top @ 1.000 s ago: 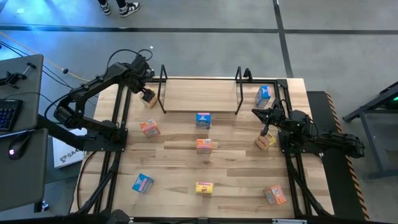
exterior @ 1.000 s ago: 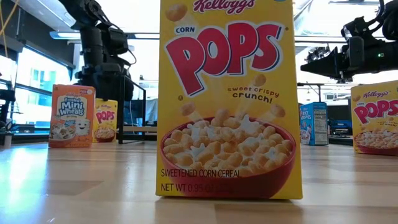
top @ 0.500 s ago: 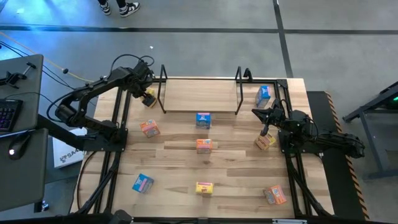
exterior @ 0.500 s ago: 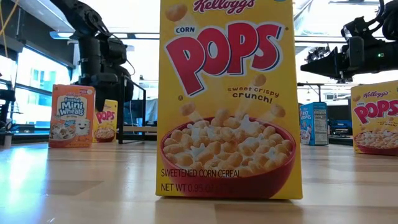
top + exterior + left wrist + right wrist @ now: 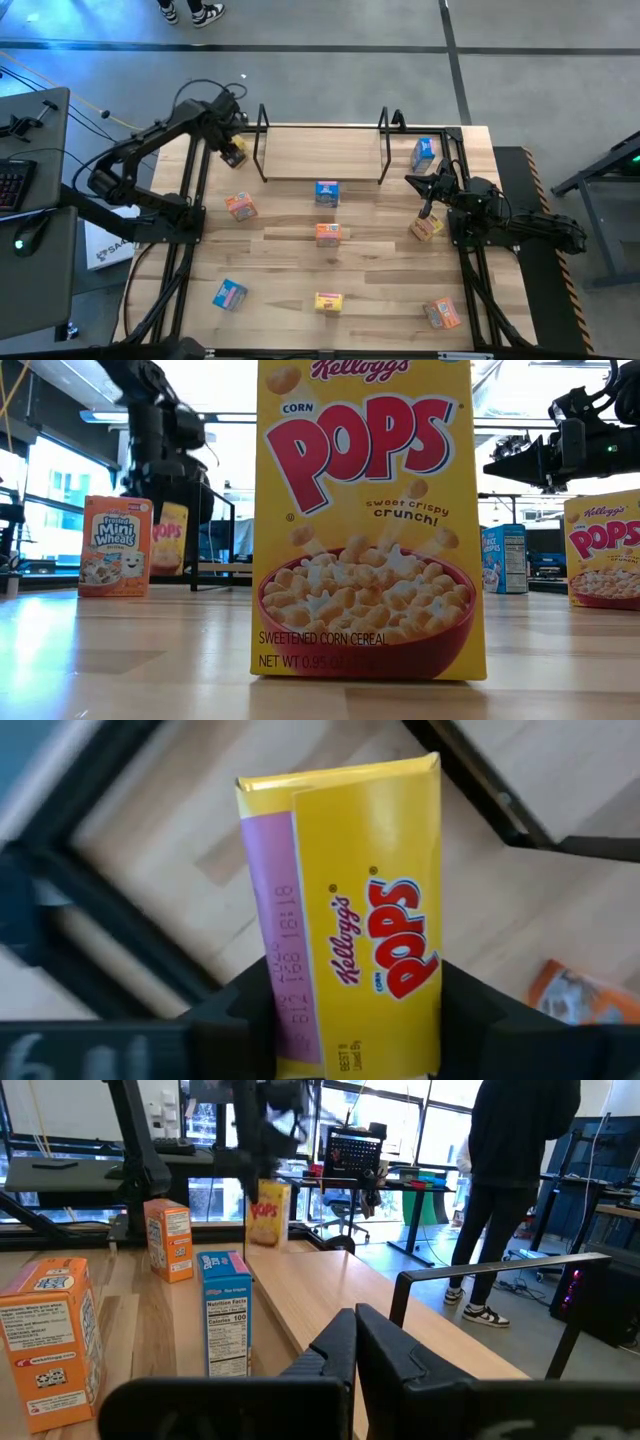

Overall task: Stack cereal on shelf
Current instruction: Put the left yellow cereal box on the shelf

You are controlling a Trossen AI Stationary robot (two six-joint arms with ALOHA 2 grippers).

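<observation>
My left gripper (image 5: pixel 233 152) is at the table's far left, just left of the shelf (image 5: pixel 320 158), shut on a yellow Pops cereal box (image 5: pixel 345 890). In the low view this box (image 5: pixel 168 538) hangs above the tabletop behind an orange box (image 5: pixel 115 545). The shelf is a low board between black wire uprights (image 5: pixel 262 140). My right gripper (image 5: pixel 428 208) hovers shut at the right side, above another yellow box (image 5: pixel 427 229) standing on the table. My left gripper pinches the yellow box between its two fingers (image 5: pixel 235 1025), one on each broad face, at the box's top end (image 5: pixel 350 1010). The fingers point down from above and lie across the narrow top. The box hangs below them, slightly tilted and clear of the table.
More cereal boxes stand on the table: blue (image 5: pixel 326 192), orange (image 5: pixel 328 234), orange (image 5: pixel 240 206), blue (image 5: pixel 229 294), yellow (image 5: pixel 328 302), orange (image 5: pixel 441 314), blue (image 5: pixel 423 153). A person (image 5: pixel 520 1170) stands beyond the table. A desk with a keyboard (image 5: pixel 12 180) is at the left.
My left gripper has dipped onto the yellow box, taken hold of it and risen. The box now hangs a little above the table and somewhat tilted, where before it stood upright on the table.
</observation>
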